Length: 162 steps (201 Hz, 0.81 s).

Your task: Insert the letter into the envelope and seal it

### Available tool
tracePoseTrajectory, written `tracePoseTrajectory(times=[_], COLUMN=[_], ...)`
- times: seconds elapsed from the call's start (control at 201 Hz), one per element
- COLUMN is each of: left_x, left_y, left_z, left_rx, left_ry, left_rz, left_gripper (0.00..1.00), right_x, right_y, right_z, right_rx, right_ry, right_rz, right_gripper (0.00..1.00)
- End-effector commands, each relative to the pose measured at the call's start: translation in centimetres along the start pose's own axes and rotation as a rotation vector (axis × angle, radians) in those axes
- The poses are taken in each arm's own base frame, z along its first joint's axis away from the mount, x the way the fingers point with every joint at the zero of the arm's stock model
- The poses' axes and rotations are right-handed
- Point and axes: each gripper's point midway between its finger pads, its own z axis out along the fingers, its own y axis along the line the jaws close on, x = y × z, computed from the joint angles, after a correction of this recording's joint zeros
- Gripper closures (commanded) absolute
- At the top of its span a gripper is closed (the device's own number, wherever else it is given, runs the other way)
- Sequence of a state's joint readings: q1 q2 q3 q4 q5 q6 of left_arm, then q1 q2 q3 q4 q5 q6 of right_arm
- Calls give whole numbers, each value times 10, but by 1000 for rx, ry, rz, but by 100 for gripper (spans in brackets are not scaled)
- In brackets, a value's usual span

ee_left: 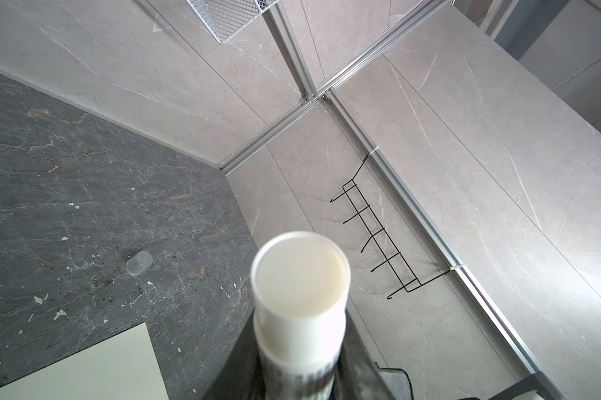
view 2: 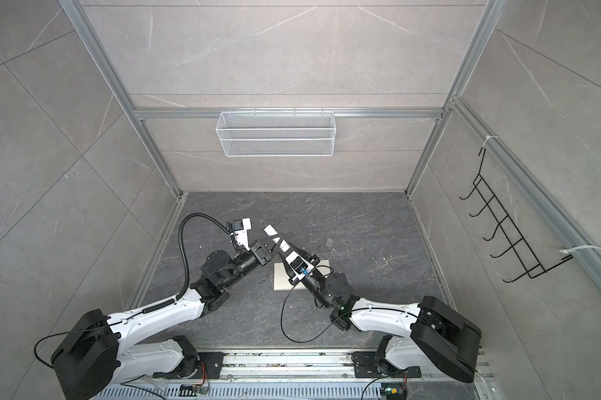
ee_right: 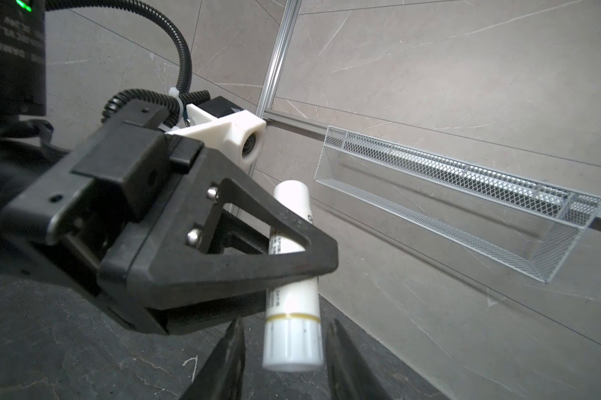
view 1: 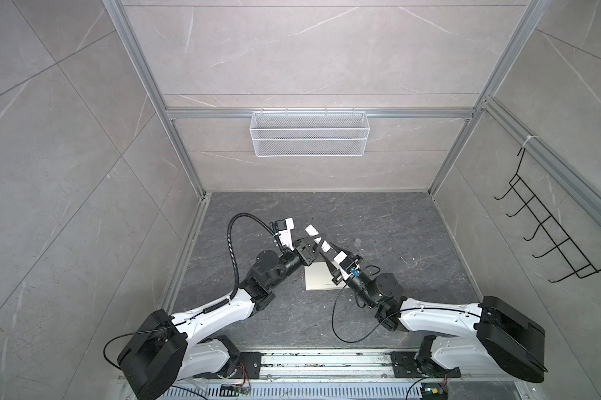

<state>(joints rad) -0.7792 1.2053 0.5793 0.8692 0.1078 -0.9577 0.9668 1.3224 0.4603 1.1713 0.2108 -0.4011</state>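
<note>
- We see the left gripper (ee_right: 306, 266) pressed onto a smooth white plastic tube (ee_right: 290, 207), its black triangular fingers pinching the round barrel at mid-length and holding it in the air.
- The tube is a straight cylinder with fine print down its side, a thin yellowish ring near one end and a flat, round cream face at the other.
- The right gripper (ee_right: 285, 346) has its two dark, tapered fingers spread on either side of the ringed end. We see a narrow gap beside at least one finger.
- The envelope (view 1: 318, 278) lies flat on the table (view 1: 396, 225), a dark grey slab veined like stone. It sits below both grippers, plain matte cream paper, partly hidden by the right one.
- A small clear, round cap (ee_left: 139, 263) lies on the table, apart from the envelope.
- A white wire-mesh basket (view 1: 308, 133) hangs on the back wall, and a black wire hook rack (view 1: 551, 239) on the side wall.
</note>
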Motion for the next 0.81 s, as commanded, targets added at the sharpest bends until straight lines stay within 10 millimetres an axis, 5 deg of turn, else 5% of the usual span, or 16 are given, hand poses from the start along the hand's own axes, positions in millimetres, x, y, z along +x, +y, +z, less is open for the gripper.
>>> tracePoseTrajectory(times=[0.0, 0.553, 0.802], left_x=[-18, -10, -3], left_y=[-29, -36, -50], left_z=[-3, 2, -1], left_rx=[97, 143, 242], left_ry=[-57, -14, 10], left_rz=[19, 37, 128], left_gripper=[100, 100, 100], right_x=[-13, -13, -26], right_y=[-6, 2, 1], right_z=[6, 7, 2], right_rx=[35, -30, -304], right_ry=[-30, -6, 35], right_rz=[-5, 40, 375], right_gripper=[62, 100, 100])
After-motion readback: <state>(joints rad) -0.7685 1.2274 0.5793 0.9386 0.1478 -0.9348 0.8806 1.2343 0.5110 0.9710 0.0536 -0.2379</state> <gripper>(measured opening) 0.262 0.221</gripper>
